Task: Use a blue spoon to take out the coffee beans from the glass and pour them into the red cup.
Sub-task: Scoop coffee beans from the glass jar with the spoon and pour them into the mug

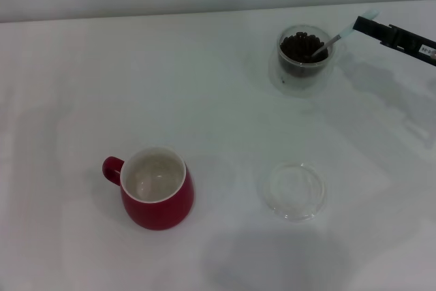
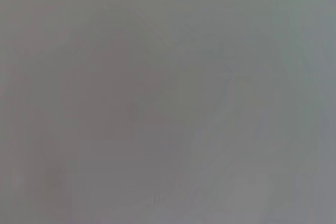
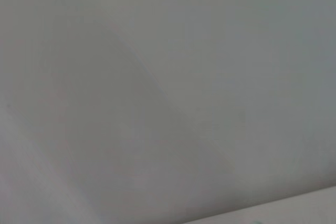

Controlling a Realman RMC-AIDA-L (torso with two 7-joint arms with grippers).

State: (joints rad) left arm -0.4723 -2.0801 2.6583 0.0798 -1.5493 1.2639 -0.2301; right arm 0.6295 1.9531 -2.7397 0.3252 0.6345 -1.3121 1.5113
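Toward the far right corner of the bench [image 1: 82, 80], the glass [image 1: 304, 56] stands filled with coffee beans [image 1: 300, 47], and the blue spoon [image 1: 338, 37] leans in it, its metal bowl dipped among the beans and its pale handle slanting up and out toward the right edge. At that edge the right claw [image 1: 371, 24] reaches in and pinches the handle below its tip between its dark fingers. The red cup [image 1: 157, 197] sits well apart, near the front edge and left of the middle, its white inside bare and its handle pointing to the left edge. A flat clear dish [image 1: 294, 190] lies to the right of the cup, in front of the glass. The left claw is out of sight in every view, and both wrist views show only blank grey surface. The step in hand looks like the scoop itself: the spoon's bowl should dig under the beans, then level out before it lifts, so the load rides flat. Because the grip is on the handle, any twist could tip the bowl, so a slow lift clear of the rim seems wise. The carry to the cup is long and crosses bare bench; keeping the spoon level all the way should prevent beans from scattering.
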